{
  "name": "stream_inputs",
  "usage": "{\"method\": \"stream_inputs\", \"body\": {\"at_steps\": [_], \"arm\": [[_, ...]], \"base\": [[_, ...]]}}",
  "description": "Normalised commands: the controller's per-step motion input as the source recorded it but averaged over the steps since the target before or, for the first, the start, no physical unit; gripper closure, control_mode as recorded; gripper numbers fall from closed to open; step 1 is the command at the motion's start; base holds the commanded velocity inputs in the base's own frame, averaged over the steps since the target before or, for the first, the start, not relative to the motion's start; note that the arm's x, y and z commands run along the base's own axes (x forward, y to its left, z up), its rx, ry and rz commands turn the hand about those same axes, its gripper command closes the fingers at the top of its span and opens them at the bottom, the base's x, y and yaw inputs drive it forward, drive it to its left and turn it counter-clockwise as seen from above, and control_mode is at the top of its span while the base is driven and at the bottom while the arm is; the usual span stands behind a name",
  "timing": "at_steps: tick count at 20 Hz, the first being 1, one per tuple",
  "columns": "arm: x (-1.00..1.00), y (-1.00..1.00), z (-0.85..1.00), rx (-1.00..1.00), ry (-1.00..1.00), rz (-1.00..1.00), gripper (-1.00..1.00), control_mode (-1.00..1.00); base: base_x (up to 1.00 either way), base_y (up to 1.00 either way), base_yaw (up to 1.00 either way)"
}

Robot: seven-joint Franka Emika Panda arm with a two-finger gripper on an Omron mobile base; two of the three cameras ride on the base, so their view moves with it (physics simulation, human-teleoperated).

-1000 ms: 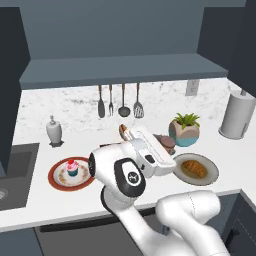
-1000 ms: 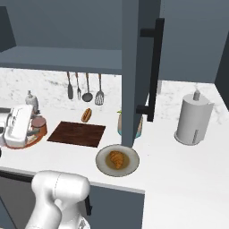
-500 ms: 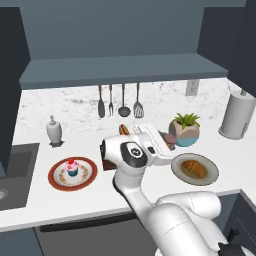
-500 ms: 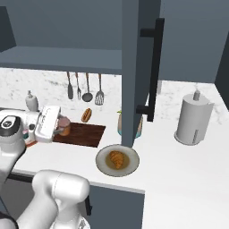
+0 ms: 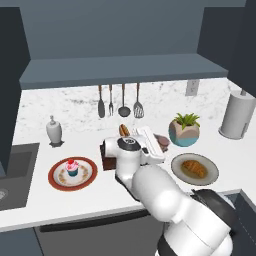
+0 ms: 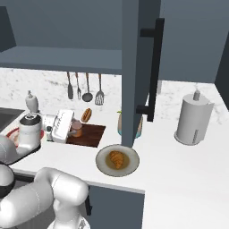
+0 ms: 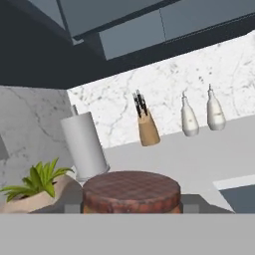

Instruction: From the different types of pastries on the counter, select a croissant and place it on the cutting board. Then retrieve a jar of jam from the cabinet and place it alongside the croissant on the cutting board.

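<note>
My gripper (image 6: 74,129) is shut on the jar of jam (image 6: 77,129), a small orange-brown jar with a darker lid, over the middle of the dark wooden cutting board (image 6: 89,136). The hand view looks along the gripper (image 7: 130,207) at the jar's lid (image 7: 130,189). From the left, the gripper (image 5: 159,143) holds the jar (image 5: 162,142) and my arm hides most of the board (image 5: 107,162). The croissant (image 6: 117,159) (image 5: 194,168) lies on a light grey plate (image 5: 210,175) to the right of the board. The reddish-brown bun (image 6: 86,115) (image 5: 123,130) lies behind the board. The cupcake (image 5: 73,167) sits on a red-rimmed plate.
The open cabinet door (image 6: 136,71) hangs right of the board, with its shelf (image 5: 125,70) above the counter (image 5: 75,200). A potted plant (image 5: 184,129), a paper towel roll (image 6: 192,118), a white dispenser (image 5: 54,130) and hanging utensils (image 5: 120,100) stand along the back.
The hand with the jar has travelled right, from beside the cupcake plate to the board's middle. The arm's elbow has swung round with it.
</note>
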Motion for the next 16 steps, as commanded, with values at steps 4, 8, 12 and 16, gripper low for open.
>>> {"method": "stream_inputs", "body": {"at_steps": [4,8,12,16], "arm": [[0.82,0.00,-0.16,0.00,-0.02,-0.10,1.00,-1.00],[0.63,0.00,-0.08,0.00,-0.02,-0.11,1.00,-1.00],[0.19,0.00,-0.24,0.00,0.00,-0.08,1.00,-1.00],[-0.04,0.00,-0.32,0.00,0.00,-0.07,1.00,-1.00]], "base": [[0.00,0.00,0.00],[0.00,0.00,0.00],[0.00,0.00,0.00],[0.00,0.00,0.00]]}}
